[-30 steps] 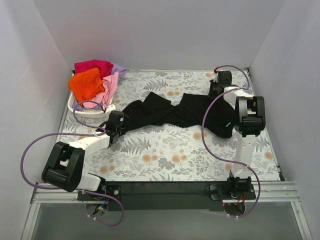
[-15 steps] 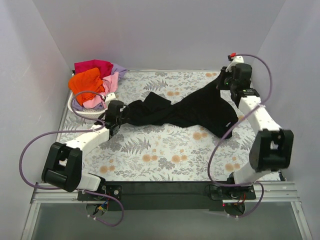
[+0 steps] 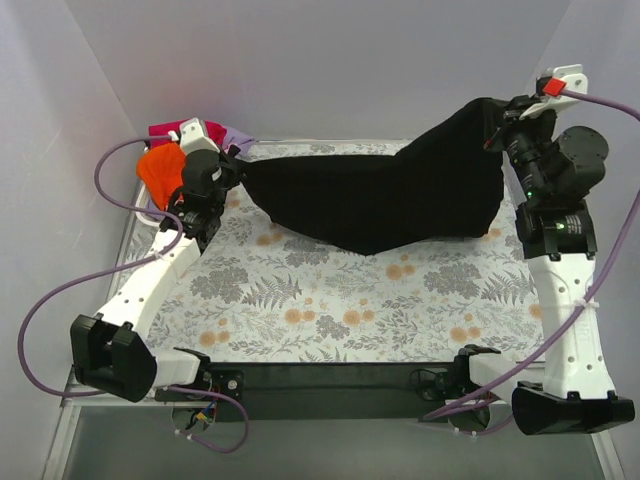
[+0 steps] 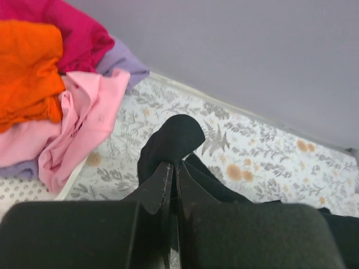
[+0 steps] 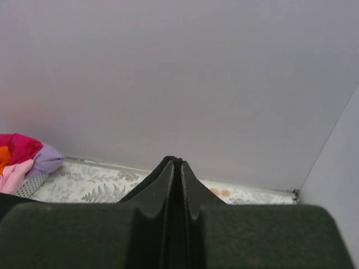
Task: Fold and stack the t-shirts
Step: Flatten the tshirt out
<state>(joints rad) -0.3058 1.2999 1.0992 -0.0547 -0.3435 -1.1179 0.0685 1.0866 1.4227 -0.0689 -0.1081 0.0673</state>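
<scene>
The large black t-shirt (image 3: pixel 390 190) hangs stretched in the air between both grippers above the back of the floral table (image 3: pixel 330 300). My left gripper (image 3: pixel 238 170) is shut on its left end; in the left wrist view the cloth (image 4: pixel 171 140) bulges past the closed gripper (image 4: pixel 174 165). My right gripper (image 3: pixel 493 118) is raised high at the back right, shut on the shirt's other end (image 5: pixel 175 161). The orange shirt (image 3: pixel 160 168), magenta-red shirt (image 4: pixel 61 28), pink shirt (image 4: pixel 78 117) and lavender shirt (image 4: pixel 120 61) lie heaped at the back left.
The heap of coloured shirts rests in a white lattice basket (image 4: pixel 22 185) at the back left corner, close behind my left gripper. Grey walls (image 3: pixel 300 60) close in the table on three sides. Purple cables loop from both arms.
Both grippers have risen and moved apart, lifting the black shirt off the table and spreading it. The right arm swung up to the back right; the left moved back toward the basket.
</scene>
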